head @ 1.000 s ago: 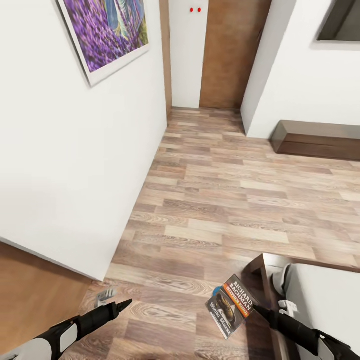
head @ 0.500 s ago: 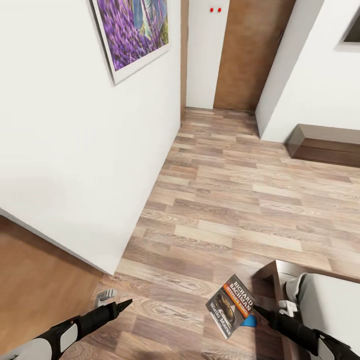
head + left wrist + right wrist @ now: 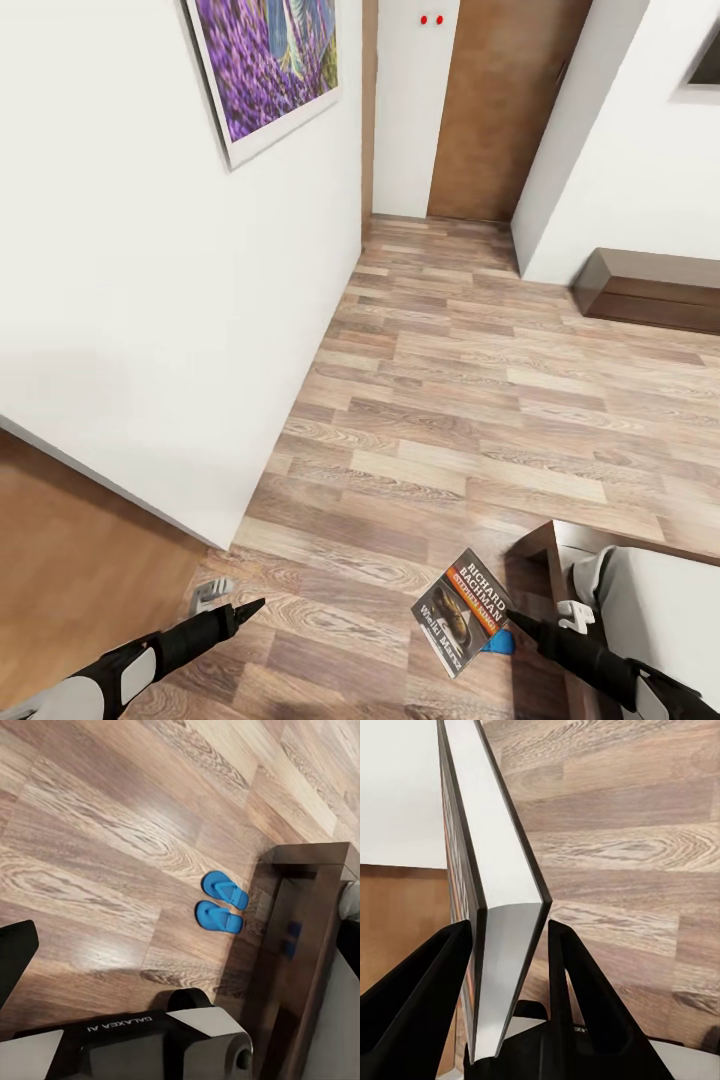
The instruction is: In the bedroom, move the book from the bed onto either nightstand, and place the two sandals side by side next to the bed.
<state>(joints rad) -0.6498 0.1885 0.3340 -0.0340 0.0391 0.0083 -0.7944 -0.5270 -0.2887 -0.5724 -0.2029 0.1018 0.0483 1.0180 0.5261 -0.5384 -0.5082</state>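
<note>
Wood-plank floor [image 3: 450, 400] in mixed brown tones runs between white walls [image 3: 150, 300] toward a brown door [image 3: 500, 110] at the far end; a framed picture of purple flowers [image 3: 270, 60] hangs on the left wall, and a low dark wooden bench [image 3: 650, 290] stands against the right wall. At lower right in the head view appears a corner of the bed [image 3: 560, 545] — dark brown frame with a pale mattress. The right gripper [image 3: 515, 622] is clamped on the book [image 3: 460, 610], a thick hardcover with a dark cover, an orange band and white lettering, held in the air above the floor just beside the bed corner; in the right wrist view the black fingers [image 3: 574, 1012] press against both covers of the book [image 3: 495, 892], seen edge-on. The left gripper [image 3: 250, 606] points forward over the floor, holding nothing; whether its fingers stand apart or together cannot be told. In the left wrist view the two blue sandals [image 3: 221, 902] lie flat on the floor — side by side, close together, just beside the bed frame [image 3: 300, 945]. A sliver of blue [image 3: 498, 641] shows below the book in the head view.
</note>
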